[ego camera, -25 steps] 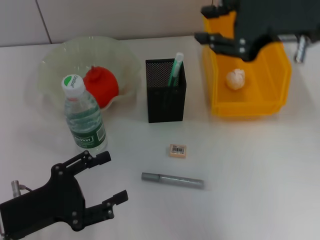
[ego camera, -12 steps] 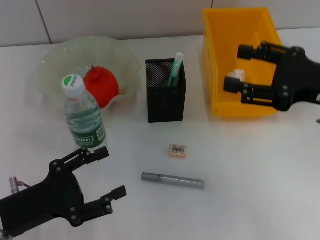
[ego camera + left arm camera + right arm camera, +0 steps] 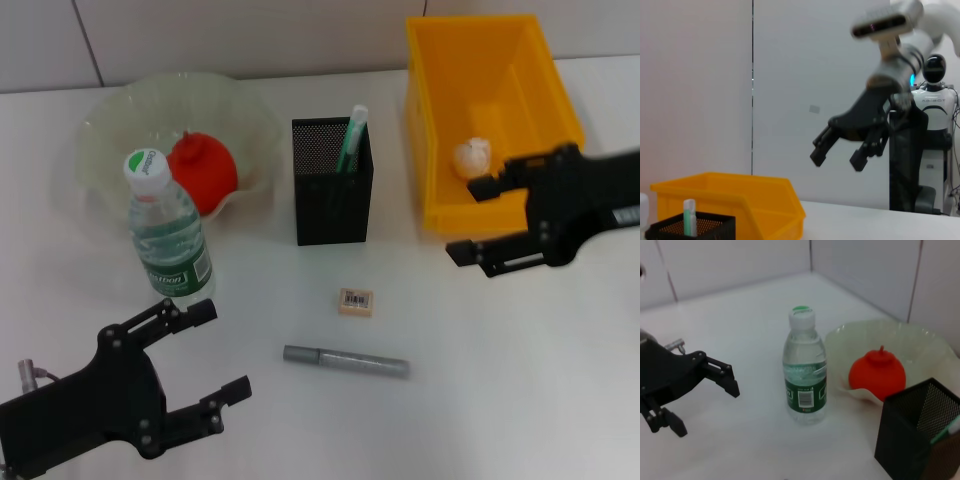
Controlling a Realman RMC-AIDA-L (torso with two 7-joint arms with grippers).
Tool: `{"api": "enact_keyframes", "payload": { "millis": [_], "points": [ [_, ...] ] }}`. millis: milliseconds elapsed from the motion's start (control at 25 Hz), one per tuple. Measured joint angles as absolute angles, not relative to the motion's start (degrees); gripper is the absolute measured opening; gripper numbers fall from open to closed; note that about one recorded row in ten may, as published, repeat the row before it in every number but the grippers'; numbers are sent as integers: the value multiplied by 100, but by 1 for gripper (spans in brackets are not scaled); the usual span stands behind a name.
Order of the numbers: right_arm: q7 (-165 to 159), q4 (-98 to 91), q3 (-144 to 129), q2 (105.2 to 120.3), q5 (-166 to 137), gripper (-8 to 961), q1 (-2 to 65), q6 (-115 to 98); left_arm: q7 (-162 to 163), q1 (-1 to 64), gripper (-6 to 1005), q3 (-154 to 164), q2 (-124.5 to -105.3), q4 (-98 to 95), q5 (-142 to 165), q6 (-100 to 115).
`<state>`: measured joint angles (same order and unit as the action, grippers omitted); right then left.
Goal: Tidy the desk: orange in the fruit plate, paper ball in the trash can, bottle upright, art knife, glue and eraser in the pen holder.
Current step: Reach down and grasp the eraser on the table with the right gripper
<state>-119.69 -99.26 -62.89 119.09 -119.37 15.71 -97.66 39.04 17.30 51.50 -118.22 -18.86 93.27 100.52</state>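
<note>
At the robot's left, the black left gripper hovers low over the plain white desk with its jaws spread and empty, just in front of the small clear plastic bottle with the green label, which already stands upright. Behind the bottle, the red-orange round orange rests in the wide translucent pale green fruit plate. In the middle, the black square mesh pen holder holds the mint-green art knife; the small beige eraser and the slim grey-silver glue lie loose in front of it. Rightward, the white crumpled paper ball sits inside the yellow-orange trash can. The black right gripper hangs above the desk beside the bin's front, fingers parted, tilted toward the centre, holding nothing. The risks, as I judge them: the thin glue could roll from a poorly centred pinch, and a careless left-arm sweep could topple the bottle.
</note>
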Motion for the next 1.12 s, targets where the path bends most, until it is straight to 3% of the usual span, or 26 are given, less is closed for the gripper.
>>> {"api": "enact_keyframes", "payload": {
  "millis": [160, 200, 480, 800, 1120],
  "points": [
    [-13049, -10449, -6296, 11892, -12941, 774, 2670, -10741, 3906, 1713, 805, 5159, -11821, -1871, 9352, 10043],
    [-13426, -10490, -6444, 11899, -13468, 775, 3222, -11186, 3907, 1708, 805, 5181, -11825, -1865, 9353, 10032],
    [-14464, -10028, -7750, 11918, -15012, 772, 4590, -11745, 3967, 1659, 805, 5216, -11819, -1865, 9450, 9986],
    [-14440, -8087, -8123, 11919, -15252, 765, 5538, -11380, 4080, 1655, 805, 5210, -11798, -1919, 9629, 9912],
    [-13818, -6635, -8119, 11936, -15294, 750, 5984, -10428, 4087, 1691, 805, 5188, -11798, -1928, 9667, 9830]
  ]
}}
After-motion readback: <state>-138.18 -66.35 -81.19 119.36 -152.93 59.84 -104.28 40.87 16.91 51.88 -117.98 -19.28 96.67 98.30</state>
